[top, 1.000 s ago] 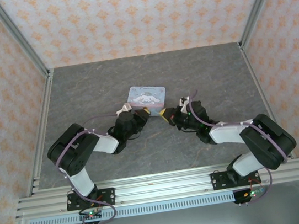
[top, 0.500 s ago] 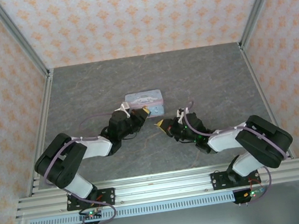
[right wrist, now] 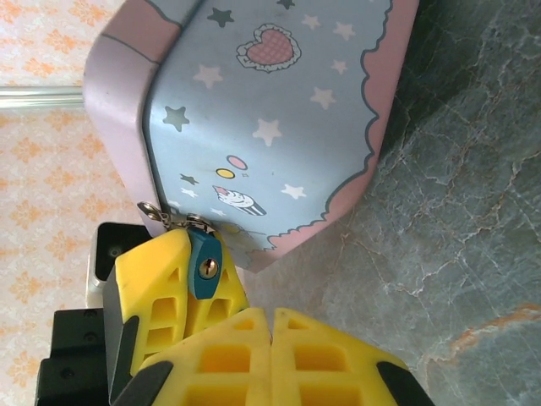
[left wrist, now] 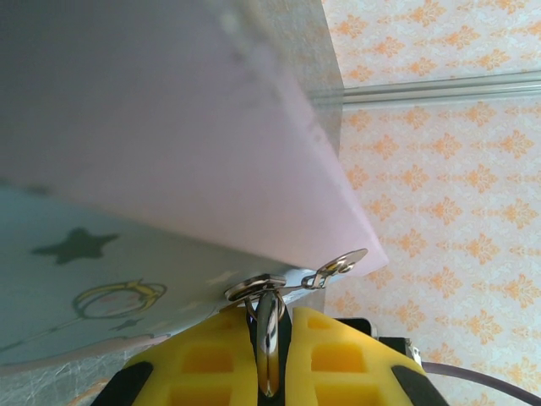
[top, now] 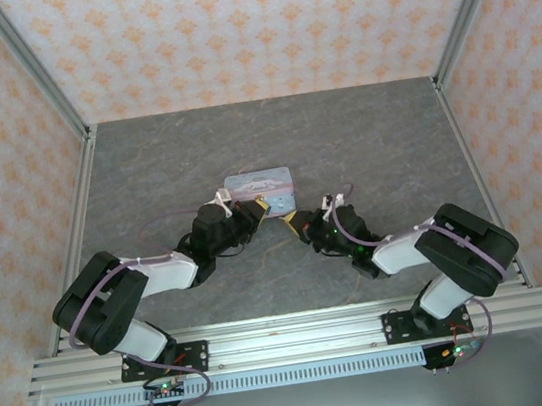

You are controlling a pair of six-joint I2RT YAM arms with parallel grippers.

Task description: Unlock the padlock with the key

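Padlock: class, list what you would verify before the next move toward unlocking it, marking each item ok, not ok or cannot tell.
1. Padlock gripped by the left claw: ok, it is pinched between the yellow fingers.
2. Keyhole turned toward the right claw: ok, it faces the right wrist camera.
3. Key held in the right claw: cannot tell; the claw is shut and anything it pinches is hidden.
4. Padlock hanging at the tin's hasp: ok.
5. Tin lying flat: not ok, it looks tipped up on the left claw's side.
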